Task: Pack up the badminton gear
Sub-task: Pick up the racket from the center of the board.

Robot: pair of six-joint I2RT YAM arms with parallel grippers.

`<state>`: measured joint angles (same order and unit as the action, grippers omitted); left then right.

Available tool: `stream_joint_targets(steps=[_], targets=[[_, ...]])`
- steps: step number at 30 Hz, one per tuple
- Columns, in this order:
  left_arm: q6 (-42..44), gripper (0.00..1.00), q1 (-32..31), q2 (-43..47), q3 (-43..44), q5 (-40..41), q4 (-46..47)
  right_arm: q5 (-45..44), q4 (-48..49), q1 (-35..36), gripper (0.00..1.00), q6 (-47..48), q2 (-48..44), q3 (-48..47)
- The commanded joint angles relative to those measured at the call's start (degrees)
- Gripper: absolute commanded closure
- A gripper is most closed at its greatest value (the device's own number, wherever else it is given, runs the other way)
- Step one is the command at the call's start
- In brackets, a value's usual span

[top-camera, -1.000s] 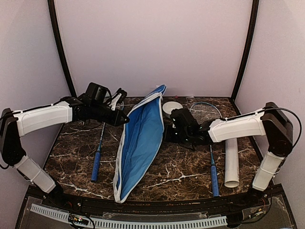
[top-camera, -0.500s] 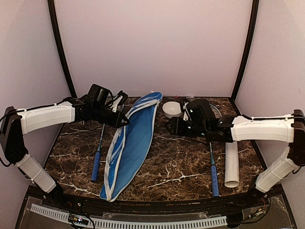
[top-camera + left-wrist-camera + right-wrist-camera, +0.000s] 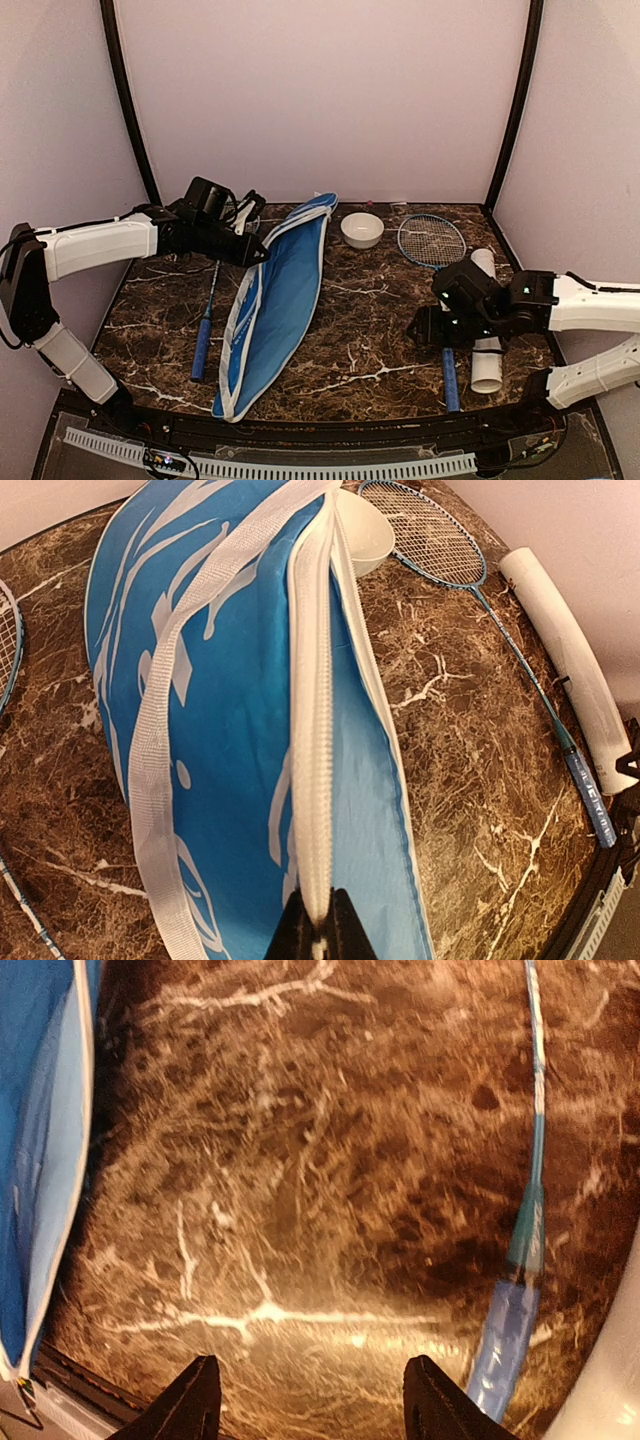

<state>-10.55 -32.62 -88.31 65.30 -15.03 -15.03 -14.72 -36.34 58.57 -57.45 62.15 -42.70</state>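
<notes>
Got left gripper [image 3: 320, 932] pinched shut on the white zipper trim of the racket cover [image 3: 275, 300], on its left edge toward the far end, with that edge tented up off the bench [image 3: 370, 330]. Seeing the cover lying diagonally across the bench centre, far tip near the back, near tip at the front edge, blue outside up with a white strap running along it; can't tell whether the zip is open. Reading right gripper [image 3: 315, 1400] as open, jaws spread wide with nothing between them, hanging over bare marble between the cover's near half and the right-hand gear; wrist view blurred, so can't tell height above the bench. Placing right racket [image 3: 432, 241] on the right half: head at the back just right of the small white bowl [image 3: 362, 229], shaft running toward the front, blue handle just beside the open gripper and apart from it. Placing white tube [image 3: 487, 368] flat along the right edge, just outside that handle, middle hidden under the right arm. Finding left racket [image 3: 203, 345] left of the cover, handle toward the front, head mostly hidden behind the left arm
</notes>
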Motion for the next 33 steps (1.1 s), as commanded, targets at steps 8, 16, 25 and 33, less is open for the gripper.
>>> stream_joint_targets(steps=[8, 16, 25, 33], targets=[[-0.9, 1.00, 0.1, 0.1, -0.8, 0.1, 1.7, -1.0, -11.9, 6.6, 0.42, -15.6, -5.2, 7.0], [-0.9, 1.00, 0.2, 0.4, -1.0, 0.4, 1.9, -1.5, -12.5, 6.5, 0.43, -18.6, -2.0, 9.7], [-0.9, 1.00, 0.1, 0.5, -1.0, 0.4, 1.8, -0.9, -9.2, 6.6, 0.48, -18.2, 2.0, 11.4], [-1.1, 1.00, 0.1, 0.6, -1.0, 0.3, 1.8, -0.4, -6.4, 6.6, 0.58, -17.4, 4.0, 12.5]])
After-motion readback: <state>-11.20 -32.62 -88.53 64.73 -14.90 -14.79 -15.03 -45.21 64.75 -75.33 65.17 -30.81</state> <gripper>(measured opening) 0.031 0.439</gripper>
